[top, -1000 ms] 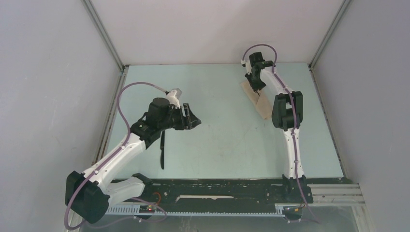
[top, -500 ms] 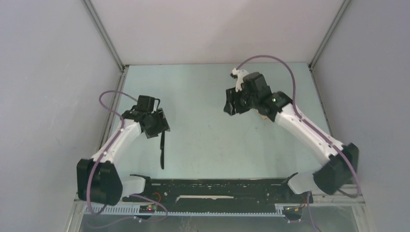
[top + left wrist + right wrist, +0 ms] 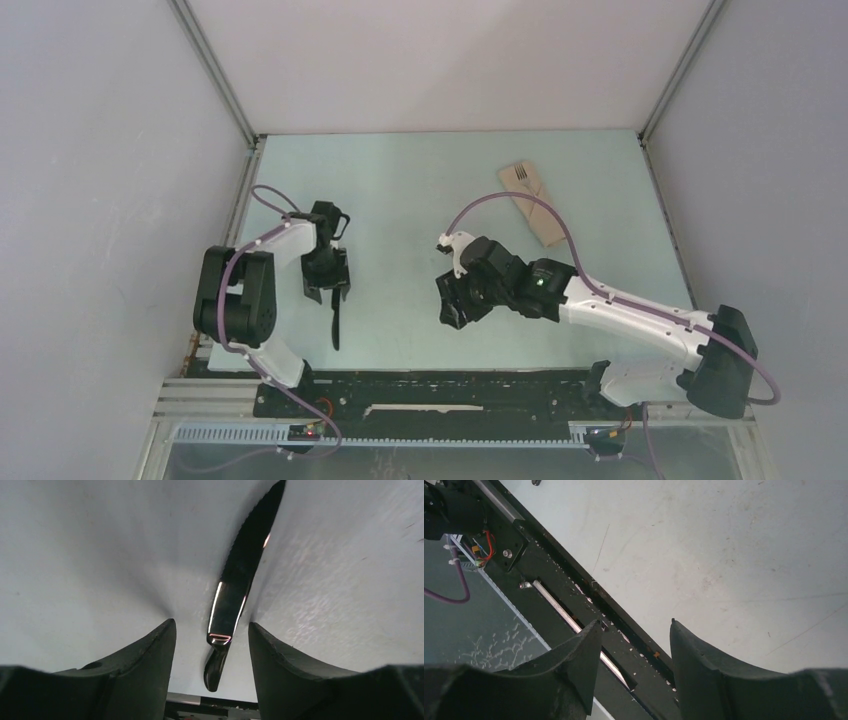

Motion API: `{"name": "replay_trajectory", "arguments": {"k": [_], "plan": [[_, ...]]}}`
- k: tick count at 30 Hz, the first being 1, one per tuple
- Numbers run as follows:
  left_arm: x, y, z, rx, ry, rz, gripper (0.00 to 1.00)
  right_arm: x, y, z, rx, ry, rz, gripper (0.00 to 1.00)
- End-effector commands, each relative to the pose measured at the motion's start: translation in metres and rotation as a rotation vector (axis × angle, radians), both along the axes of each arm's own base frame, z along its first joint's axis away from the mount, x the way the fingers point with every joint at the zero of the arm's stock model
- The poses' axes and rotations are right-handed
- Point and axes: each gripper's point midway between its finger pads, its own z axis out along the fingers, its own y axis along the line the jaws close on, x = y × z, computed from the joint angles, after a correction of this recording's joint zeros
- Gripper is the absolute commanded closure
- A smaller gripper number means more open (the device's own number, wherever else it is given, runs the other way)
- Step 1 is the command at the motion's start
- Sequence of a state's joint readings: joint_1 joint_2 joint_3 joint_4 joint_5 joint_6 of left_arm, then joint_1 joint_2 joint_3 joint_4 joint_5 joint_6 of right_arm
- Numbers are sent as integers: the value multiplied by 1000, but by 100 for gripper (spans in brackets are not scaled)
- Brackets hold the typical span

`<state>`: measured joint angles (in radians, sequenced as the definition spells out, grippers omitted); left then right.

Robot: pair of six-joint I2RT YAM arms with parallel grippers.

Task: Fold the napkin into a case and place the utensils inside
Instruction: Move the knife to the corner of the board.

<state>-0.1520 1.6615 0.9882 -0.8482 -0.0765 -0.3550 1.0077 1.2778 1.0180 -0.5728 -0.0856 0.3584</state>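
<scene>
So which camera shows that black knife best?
Left wrist view: the knife fills the frame between open fingers, serrations visible. The top view shows the knife as a thin sliver; the right wrist view misses it.

The top camera looks down from above the near edge; the wrist cameras face the table [image 3: 450, 190] closely, the left sharing the knife [image 3: 240, 580].

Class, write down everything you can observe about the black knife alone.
The knife is slim, glossy black, seemingly metal, with a serrated edge and a tapering tip. It lies flat on the pale table, near its left front. One end sits inside the open left pincer, with gaps on either side; nothing grips it.
</scene>
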Motion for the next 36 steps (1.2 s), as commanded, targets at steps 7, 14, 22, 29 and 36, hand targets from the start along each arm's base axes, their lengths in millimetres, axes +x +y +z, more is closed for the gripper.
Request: {"name": "replay_trajectory", "arguments": {"k": [7,14,22,29,36], "plan": [[-27,-7,0,9,15,33,39,6,5,7,48,-59,-61,40],[-38,-14,-19,6,93,41,52,6,8,7,52,-65,-57,40],[-29,-33,-17,-42,34,63,84,14,10,-15,-5,-48,-99,40],[-22,-80,2,-186,-88,112,100,17,39,-28,262,128,-137,38],[-19,-135,20,-401,-183,230,100,19,75,-46,501,229,-122,32]]}}
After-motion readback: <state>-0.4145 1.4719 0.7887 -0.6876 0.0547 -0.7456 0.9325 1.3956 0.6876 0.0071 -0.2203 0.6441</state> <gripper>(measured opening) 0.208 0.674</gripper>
